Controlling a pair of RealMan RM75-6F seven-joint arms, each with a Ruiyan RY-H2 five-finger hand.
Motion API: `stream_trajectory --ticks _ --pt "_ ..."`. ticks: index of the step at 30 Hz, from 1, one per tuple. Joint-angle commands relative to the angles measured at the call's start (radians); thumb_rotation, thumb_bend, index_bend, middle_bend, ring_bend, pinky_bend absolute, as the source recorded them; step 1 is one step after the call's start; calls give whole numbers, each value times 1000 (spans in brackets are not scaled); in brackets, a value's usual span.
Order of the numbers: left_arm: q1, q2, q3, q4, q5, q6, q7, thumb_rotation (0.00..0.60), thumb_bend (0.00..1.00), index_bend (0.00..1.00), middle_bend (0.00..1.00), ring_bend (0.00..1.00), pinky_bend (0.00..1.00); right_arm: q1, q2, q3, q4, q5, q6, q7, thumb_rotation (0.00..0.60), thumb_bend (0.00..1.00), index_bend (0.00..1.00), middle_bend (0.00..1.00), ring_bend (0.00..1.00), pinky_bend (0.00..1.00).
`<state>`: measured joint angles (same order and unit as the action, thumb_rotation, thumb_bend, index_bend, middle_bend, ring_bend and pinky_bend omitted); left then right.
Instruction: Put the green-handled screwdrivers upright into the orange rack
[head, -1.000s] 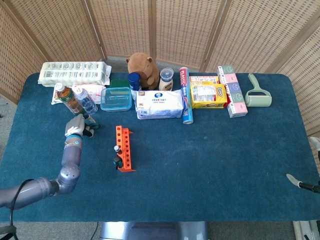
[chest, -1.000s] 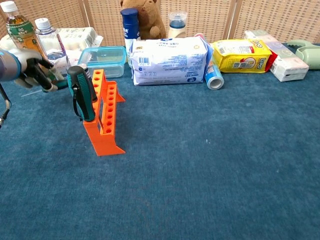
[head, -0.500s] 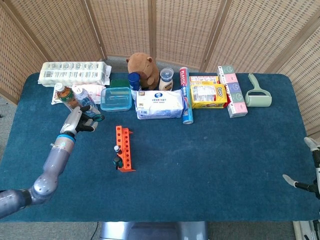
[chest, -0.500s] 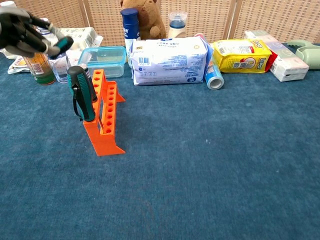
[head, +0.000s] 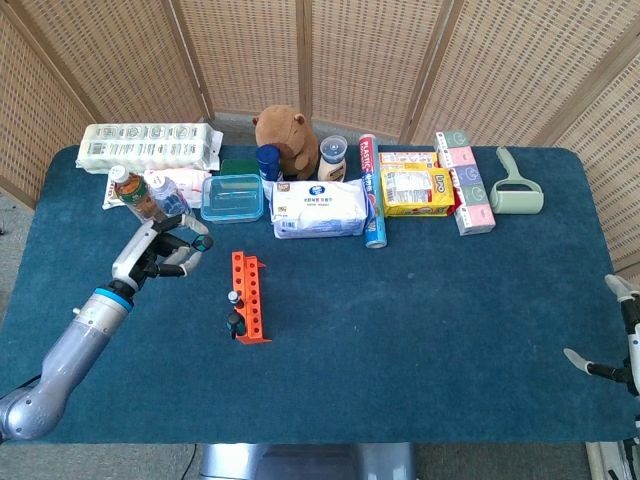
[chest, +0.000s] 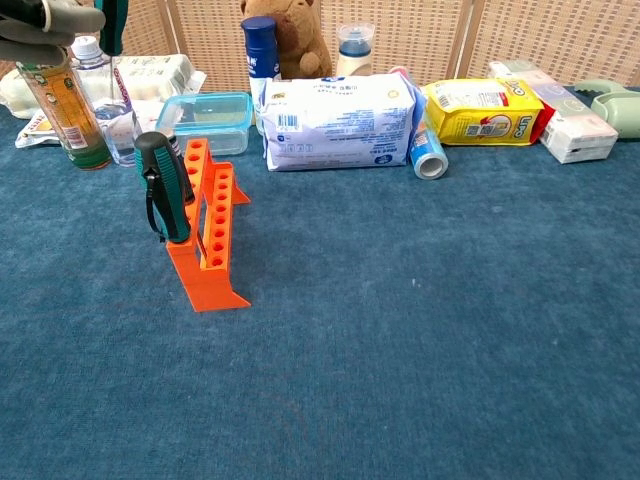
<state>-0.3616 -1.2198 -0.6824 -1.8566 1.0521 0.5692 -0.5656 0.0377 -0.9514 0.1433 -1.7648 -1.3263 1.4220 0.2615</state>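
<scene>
Left hand (head: 160, 252) gripping screwdriver (head: 197, 241), above table

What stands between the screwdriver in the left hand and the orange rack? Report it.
Nothing visible. The left hand holds the screwdriver raised, left of the orange rack; only bare blue cloth lies between.

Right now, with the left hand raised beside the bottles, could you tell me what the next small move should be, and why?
Probably carry the left hand right, over the orange rack. It holds a green-handled screwdriver hanging roughly upright, while the rack already has two handled tools toward its near end and open holes behind them.
</scene>
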Motion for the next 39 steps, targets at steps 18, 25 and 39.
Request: stream_trajectory --ticks 18,25,39 --pt "-41 -32 174 157 555 123 -769 600 500 560 962 970 995 -20 -101 51 67 20 173 -237 600 86 74 60 0 0" --pt "-104 -37 269 218 620 210 -921 600 499 561 962 970 995 -24 -92 53 59 23 163 -215 600 86 73 60 0 0" --pt "-223 -68 423 308 601 299 -1133 600 500 561 963 970 995 -26 -78 53 47 26 139 -192 600 85 74 61 0 0"
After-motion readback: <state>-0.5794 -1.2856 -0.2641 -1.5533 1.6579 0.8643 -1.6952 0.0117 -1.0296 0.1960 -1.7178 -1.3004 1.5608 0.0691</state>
